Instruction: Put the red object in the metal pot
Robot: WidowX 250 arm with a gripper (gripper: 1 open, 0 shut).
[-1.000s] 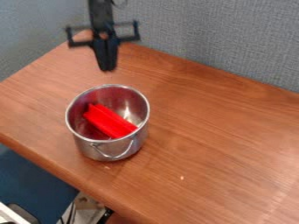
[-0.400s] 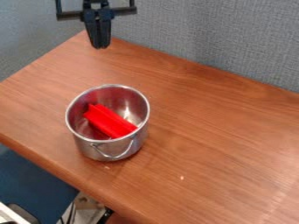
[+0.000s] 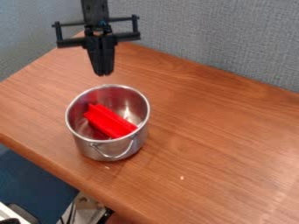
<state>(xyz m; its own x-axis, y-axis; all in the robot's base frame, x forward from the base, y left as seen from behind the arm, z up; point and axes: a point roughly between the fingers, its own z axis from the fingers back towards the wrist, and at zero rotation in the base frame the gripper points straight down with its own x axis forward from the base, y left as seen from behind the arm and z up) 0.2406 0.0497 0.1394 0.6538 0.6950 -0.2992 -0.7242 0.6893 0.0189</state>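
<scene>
Wooden tabletop (image 3: 222,122), warm brown, is filling most of the view, with a grey-blue wall (image 3: 222,35) running behind it.

Near the table's far left corner, a dark gripper (image 3: 103,68) is hanging in the air, pointing almost straight down with a slight lean. Its two fingers are pressed together into a single narrow tip, clenched on nothing. A black crossbar is sticking out to both sides of the wrist just above the fingers, and the arm is rising out of the top of the picture. The fingertip is hovering above the table, just beyond the far rim of the pot and apart from it.

Below the gripper, toward the viewer, a shiny round pot (image 3: 111,144) is standing upright on the wood near the table's left front edge. One small loop handle is showing on its near side.

Inside the pot, a red block (image 3: 107,122) is lying slanted. Its long axis is running from upper left to lower right in the picture, spanning much of the pot's inside, with the lower right end resting close to the wall.

Under the table's front edge, dark blue floor is showing.
</scene>
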